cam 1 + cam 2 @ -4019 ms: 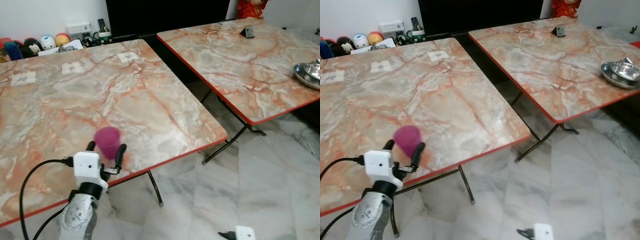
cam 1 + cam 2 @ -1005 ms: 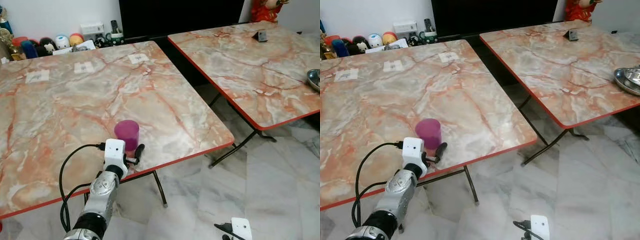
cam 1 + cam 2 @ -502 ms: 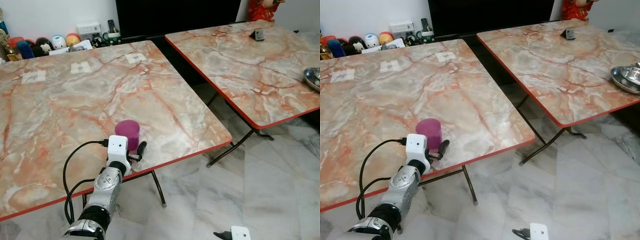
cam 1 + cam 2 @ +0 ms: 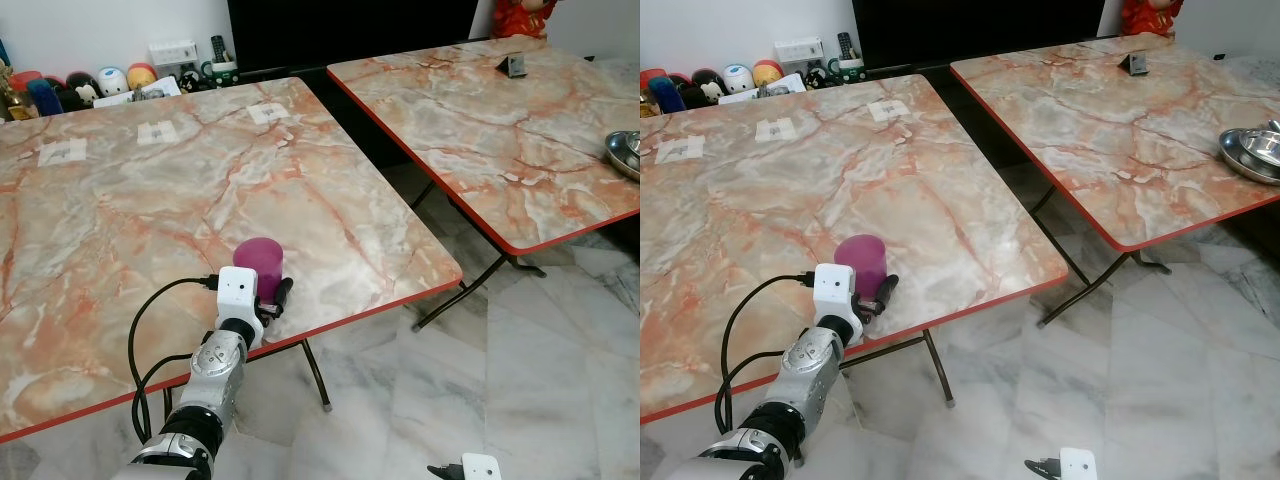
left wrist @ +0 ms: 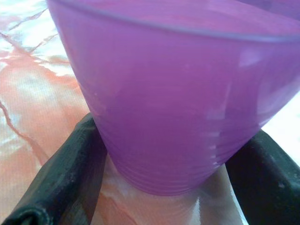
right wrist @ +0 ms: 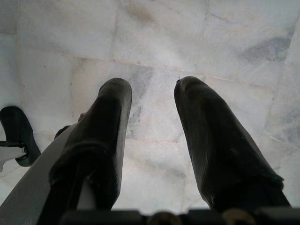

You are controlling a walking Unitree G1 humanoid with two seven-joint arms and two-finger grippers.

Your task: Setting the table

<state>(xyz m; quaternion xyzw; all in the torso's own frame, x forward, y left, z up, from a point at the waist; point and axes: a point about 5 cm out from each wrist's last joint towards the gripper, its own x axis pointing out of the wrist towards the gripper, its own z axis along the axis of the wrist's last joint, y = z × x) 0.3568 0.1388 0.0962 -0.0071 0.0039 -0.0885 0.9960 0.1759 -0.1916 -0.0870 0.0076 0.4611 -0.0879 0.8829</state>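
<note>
Upright purple cup (image 4: 259, 262) on marble table (image 4: 120, 210), left gripper (image 5: 164, 187) fingers (image 5: 70, 173) flanking it

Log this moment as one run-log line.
left claw: around purple cup, fingers apart | cup: upright on near table by front edge | right claw: idle, open above floor

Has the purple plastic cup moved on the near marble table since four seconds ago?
Yes. The purple plastic cup, held aloft over the table's near red edge then, now stands on the table inside it.
</note>
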